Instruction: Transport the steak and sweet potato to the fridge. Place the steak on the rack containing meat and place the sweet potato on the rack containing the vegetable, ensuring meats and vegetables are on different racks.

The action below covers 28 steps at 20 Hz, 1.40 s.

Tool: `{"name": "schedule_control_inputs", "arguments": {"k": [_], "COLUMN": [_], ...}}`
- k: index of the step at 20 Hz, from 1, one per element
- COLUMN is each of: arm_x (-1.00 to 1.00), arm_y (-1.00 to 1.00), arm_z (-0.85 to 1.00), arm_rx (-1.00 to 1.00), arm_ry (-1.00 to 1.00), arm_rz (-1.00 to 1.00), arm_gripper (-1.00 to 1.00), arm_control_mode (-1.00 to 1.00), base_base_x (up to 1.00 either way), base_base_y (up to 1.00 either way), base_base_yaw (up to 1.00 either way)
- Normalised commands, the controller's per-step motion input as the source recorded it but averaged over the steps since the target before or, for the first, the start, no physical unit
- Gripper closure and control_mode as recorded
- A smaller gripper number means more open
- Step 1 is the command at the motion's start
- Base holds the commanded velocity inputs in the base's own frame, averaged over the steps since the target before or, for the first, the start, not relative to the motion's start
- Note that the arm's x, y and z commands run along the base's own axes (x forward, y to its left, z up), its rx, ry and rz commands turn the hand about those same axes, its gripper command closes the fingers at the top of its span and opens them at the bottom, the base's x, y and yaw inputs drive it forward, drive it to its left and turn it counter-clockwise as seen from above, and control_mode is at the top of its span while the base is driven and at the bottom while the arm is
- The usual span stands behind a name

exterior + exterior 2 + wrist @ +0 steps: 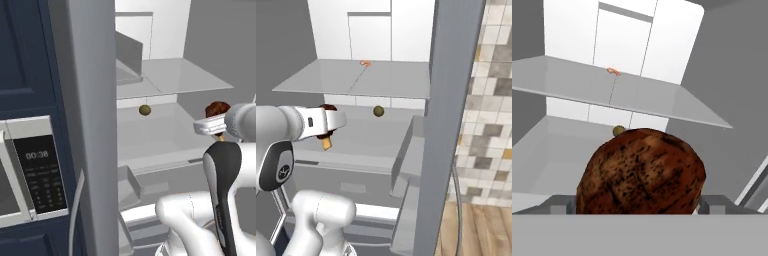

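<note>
So the gripper [327,131] has its jaws clamped wide around the steak [641,172], low center in the hand view facing the fridge [396,35], and next I'd guess it lifts toward the upper shelf [632,95] with the meat [613,71].

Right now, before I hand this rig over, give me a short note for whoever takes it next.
Gripper: fingers closed on the steak, held up in front of the open fridge.
Meat: on the upper shelf, near the back.
Vegetable: on the lower shelf.
Done: steak picked up and brought to the fridge.
Left: set the steak on the upper shelf with the meat, then put the sweet potato on the lower shelf with the vegetable.
</note>
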Motion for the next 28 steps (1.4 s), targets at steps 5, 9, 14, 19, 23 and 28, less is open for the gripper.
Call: {"name": "schedule_control_inputs", "arguments": {"k": [5,9,14,19,23,28], "arm_x": [0.0,0.0,-0.13,0.12,0.78,0.92], "arm_y": [0.0,0.0,0.01,0.04,0.01,0.0], "arm_z": [0.0,0.0,0.65,0.44,0.07,0.0], "arm_rx": [0.0,0.0,0.04,0.0,0.0,0.0], "arm_ry": [0.0,0.0,0.03,-0.03,-0.08,-0.09], "arm_rz": [0.0,0.0,0.0,0.0,-0.01,0.0], "arm_gripper": [1.0,1.0,1.0,1.0,1.0,1.0], "arm_control_mode": [1.0,1.0,-1.0,-1.0,-1.0,-1.0], "base_base_x": [0.23,0.14,-0.02,0.0,0.0,0.0], "base_base_y": [0.0,0.0,0.01,0.0,0.0,0.0], "base_base_yaw": [0.2,0.22,0.02,0.0,0.0,0.0]}}
